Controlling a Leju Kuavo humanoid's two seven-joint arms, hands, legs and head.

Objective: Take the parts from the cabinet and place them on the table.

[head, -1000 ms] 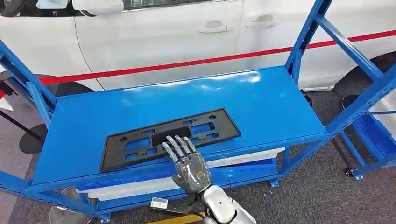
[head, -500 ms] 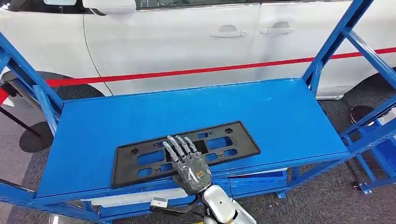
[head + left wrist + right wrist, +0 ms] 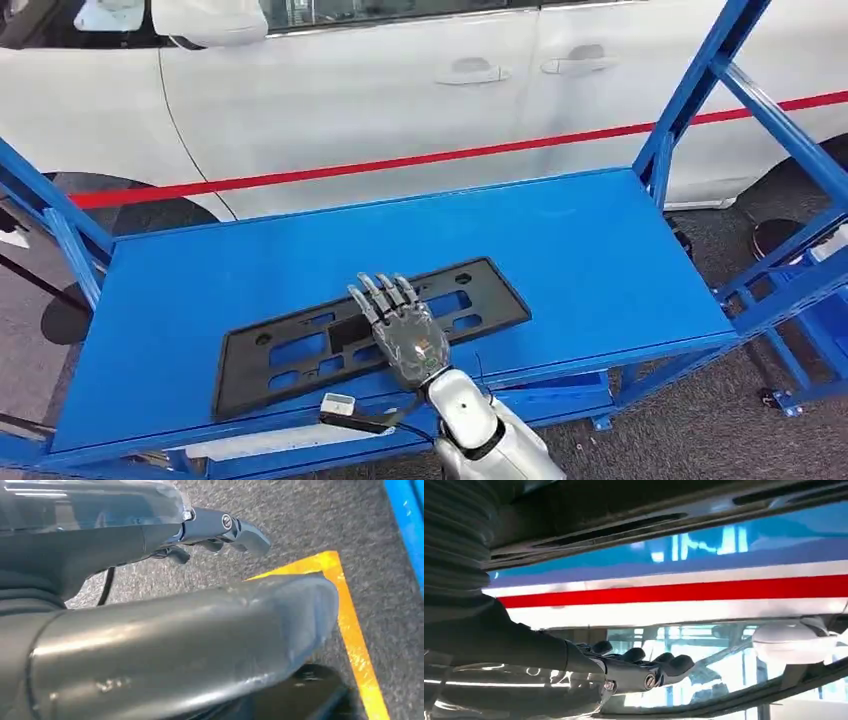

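A black, slotted licence-plate frame [image 3: 290, 350] lies flat on the top board of the blue shelf rack [image 3: 580, 250], near its front edge. My right hand [image 3: 400, 332] stretches out over the middle of the frame, fingers straight and apart, palm down, gripping nothing. Whether the palm touches the frame I cannot tell. In the right wrist view the same hand [image 3: 644, 669] points along the frame [image 3: 614, 515] and the blue board [image 3: 734, 547]. My left hand [image 3: 220, 527] hangs over the floor with nothing in it.
A white car [image 3: 380, 90] with a red stripe stands right behind the rack. Blue uprights [image 3: 690, 90] rise at the rack's right and left ends. Grey carpet [image 3: 310, 525] with yellow tape [image 3: 350, 630] lies under the left hand.
The camera has shifted. My right hand has moved forward from the frame's front edge to over its middle. The frame stays on the shelf.
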